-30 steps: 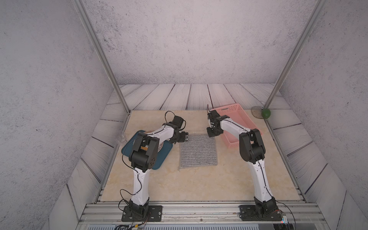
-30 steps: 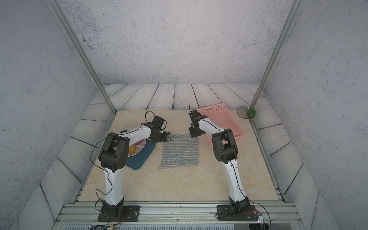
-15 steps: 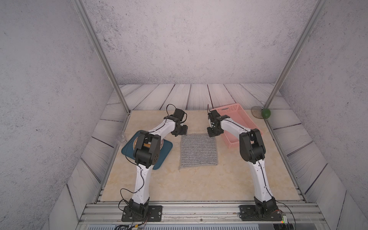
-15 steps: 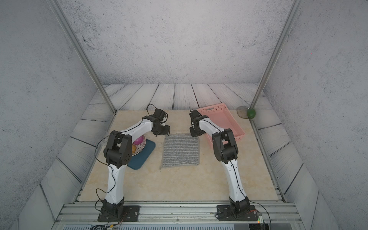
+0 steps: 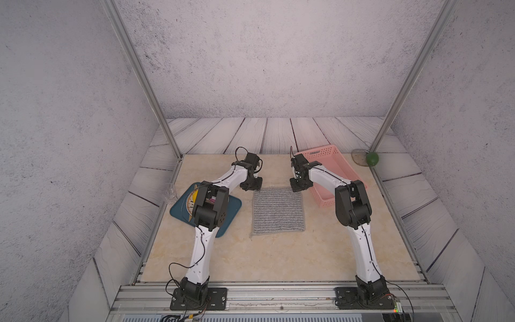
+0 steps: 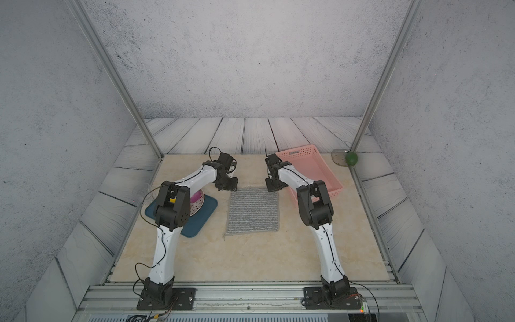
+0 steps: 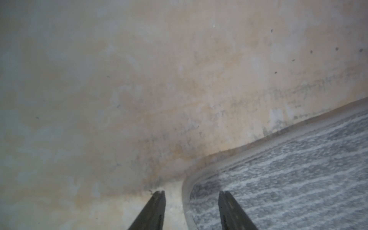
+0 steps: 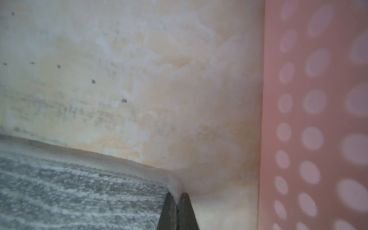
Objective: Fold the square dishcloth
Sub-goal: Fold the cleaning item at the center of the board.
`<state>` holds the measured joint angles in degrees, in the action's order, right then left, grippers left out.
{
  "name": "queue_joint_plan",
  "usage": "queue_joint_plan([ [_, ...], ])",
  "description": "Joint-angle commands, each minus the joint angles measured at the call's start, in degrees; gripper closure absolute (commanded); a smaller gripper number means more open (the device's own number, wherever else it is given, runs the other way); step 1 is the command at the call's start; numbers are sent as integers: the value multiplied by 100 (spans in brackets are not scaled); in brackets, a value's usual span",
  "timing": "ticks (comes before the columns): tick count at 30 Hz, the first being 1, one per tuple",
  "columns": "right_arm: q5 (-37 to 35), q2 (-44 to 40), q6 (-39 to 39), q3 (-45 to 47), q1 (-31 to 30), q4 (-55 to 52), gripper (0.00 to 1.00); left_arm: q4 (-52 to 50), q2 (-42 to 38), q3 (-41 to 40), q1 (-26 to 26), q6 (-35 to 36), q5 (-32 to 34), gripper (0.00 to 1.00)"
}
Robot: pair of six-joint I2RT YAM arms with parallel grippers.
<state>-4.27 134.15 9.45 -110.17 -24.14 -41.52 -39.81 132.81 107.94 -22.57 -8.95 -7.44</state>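
The square dishcloth [image 5: 277, 212] [image 6: 252, 212], grey with thin whitish stripes, lies flat in the middle of the table in both top views. My left gripper [image 5: 252, 186] [image 7: 191, 196] is down at its far left corner. It is open, one finger [image 7: 158, 201] on the bare table and the other over the dishcloth [image 7: 288, 169], with the rounded corner in the gap. My right gripper [image 5: 298, 186] [image 8: 176, 196] is at the far right corner, shut on the pale hem of the dishcloth [image 8: 69, 189], which lifts slightly there.
A pink perforated basket [image 5: 317, 152] [image 8: 318, 99] stands close to the right gripper on its right. A dark teal mat [image 5: 232, 210] with a plate [image 6: 199, 205] lies left of the cloth, partly under the left arm. A green ball [image 5: 372, 159] sits at the far right post.
The left gripper has moved from the cloth's left edge back to its far left corner, and its jaws have narrowed. The right gripper and the cloth have stayed put.
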Motion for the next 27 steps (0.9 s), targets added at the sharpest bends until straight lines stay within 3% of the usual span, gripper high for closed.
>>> queue_joint_plan([
  [1,14,54,-14,-74,0,-163,100,-123,253,197,33,68,-192,52],
  [7,14,83,-22,-99,6,-180,100,-147,411,258,33,17,-214,70],
  [13,-3,126,-50,-193,2,-233,100,-111,372,114,33,-7,-221,100],
  [27,-150,-630,-75,147,3,38,100,1060,-1186,-1231,24,2,-250,100],
])
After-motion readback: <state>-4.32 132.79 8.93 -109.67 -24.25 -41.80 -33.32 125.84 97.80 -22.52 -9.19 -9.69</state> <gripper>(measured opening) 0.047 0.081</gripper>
